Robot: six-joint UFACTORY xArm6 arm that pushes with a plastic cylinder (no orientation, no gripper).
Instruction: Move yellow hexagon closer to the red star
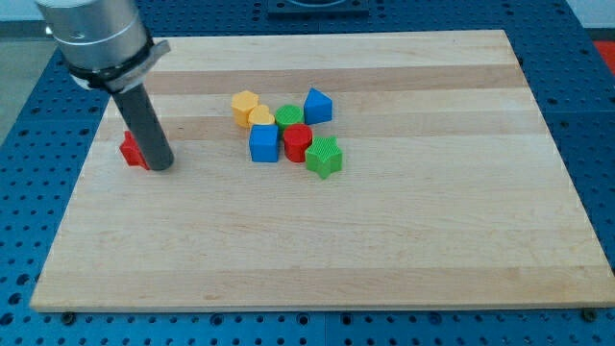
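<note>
Starting nearest the view's bottom, my tip (pixel 160 165) rests on the wooden board (pixel 317 259), touching the red star (pixel 132 150) on its right side; being a bare rod, it has no jaws. Farther up and well right, the yellow hexagon (pixel 244 105) heads a cluster beside a yellow block (pixel 260 117).

This looks like a robotics lab bench. A pale wooden board (pixel 317 231) lies on a blue metal table (pixel 586 115) drilled with a regular grid of mounting holes, the sort used for fixing test rigs, and a grey robot arm (pixel 96 38) reaches in from the view's top left.
</note>
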